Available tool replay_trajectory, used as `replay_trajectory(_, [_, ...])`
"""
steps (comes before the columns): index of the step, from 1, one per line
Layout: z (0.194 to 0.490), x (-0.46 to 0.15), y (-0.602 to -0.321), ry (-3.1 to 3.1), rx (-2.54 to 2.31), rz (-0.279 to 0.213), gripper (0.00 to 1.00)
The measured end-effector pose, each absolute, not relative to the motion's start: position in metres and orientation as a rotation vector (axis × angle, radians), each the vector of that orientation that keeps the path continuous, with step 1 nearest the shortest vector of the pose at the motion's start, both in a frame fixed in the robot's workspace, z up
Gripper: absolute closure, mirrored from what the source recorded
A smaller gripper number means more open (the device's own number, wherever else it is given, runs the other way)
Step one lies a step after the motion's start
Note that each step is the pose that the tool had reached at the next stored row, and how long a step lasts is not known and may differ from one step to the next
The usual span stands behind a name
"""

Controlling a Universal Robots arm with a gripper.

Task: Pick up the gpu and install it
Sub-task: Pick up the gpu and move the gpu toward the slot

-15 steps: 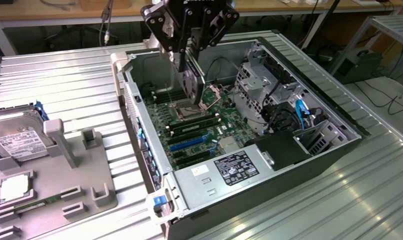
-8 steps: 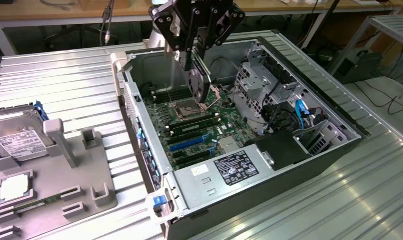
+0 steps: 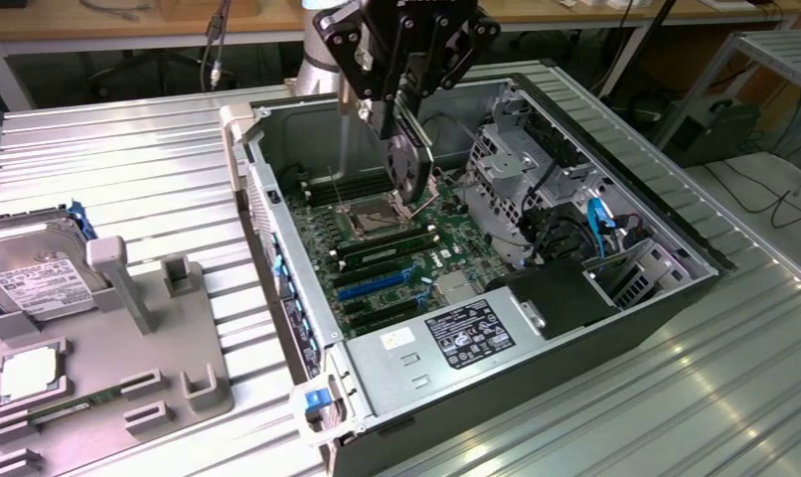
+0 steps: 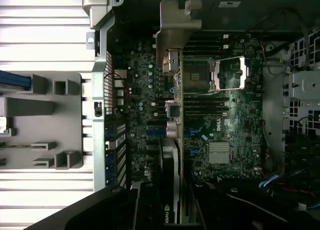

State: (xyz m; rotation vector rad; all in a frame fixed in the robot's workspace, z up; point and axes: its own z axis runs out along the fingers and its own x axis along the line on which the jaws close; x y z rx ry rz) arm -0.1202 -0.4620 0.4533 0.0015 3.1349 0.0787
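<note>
Gripper point(image 3: 398, 117) is clamped on the gpu point(image 3: 406, 169), which hangs long-axis roughly level right under it inside the open PC case point(image 3: 294, 328), above the CPU socket point(image 3: 374, 217) (just 1 arm here). The blue PCIe slots point(image 3: 374, 288) sit closer to the power supply point(image 3: 470, 333).

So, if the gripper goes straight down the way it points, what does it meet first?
The graphics card held in the gripper leads and would probably touch the motherboard near the processor socket first; depth is unclear.
</note>
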Motion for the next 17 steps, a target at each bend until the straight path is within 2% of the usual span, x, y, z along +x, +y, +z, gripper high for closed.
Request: replay_trajectory(17, [0.453, -0.095, -0.462, 3.135, 0.001, 0.079, 0.73])
